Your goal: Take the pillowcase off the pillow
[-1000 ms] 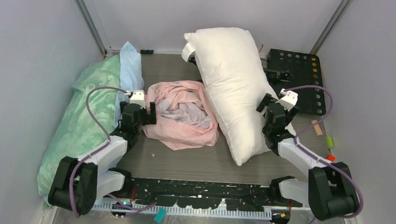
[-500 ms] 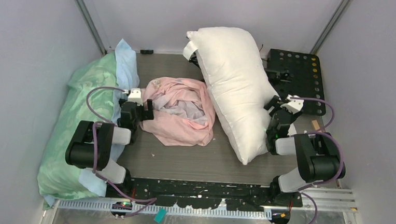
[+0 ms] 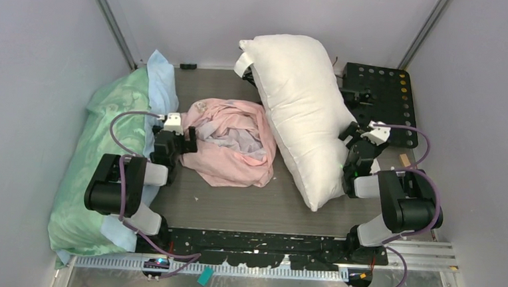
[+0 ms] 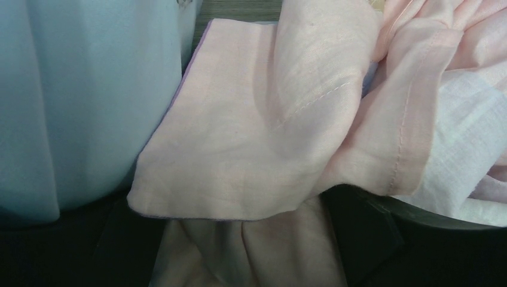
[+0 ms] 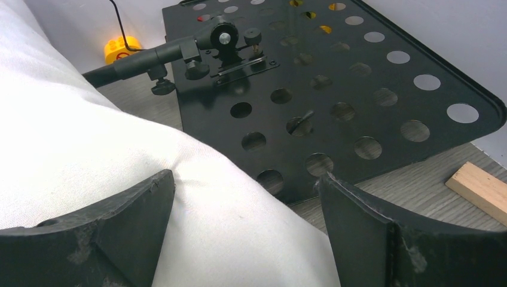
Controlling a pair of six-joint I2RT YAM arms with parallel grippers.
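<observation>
Glossy mint-green bedding (image 3: 101, 147) bulges at the left. The left gripper (image 3: 174, 138) stands spread wide, with stitched pink hem draped loosely over it. The pillowcase (image 3: 234, 149) lies crumpled mid-table, off the plump white pillow (image 3: 300, 100). The right gripper (image 3: 360, 135) gapes against the pillow's edge, beside a black perforated plate (image 3: 388, 92).

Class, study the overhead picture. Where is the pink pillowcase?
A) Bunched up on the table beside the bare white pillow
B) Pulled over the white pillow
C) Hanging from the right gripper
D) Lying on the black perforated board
A: the pillowcase lies crumpled on the table, next to the pillow, which is uncovered and plain white.
</observation>
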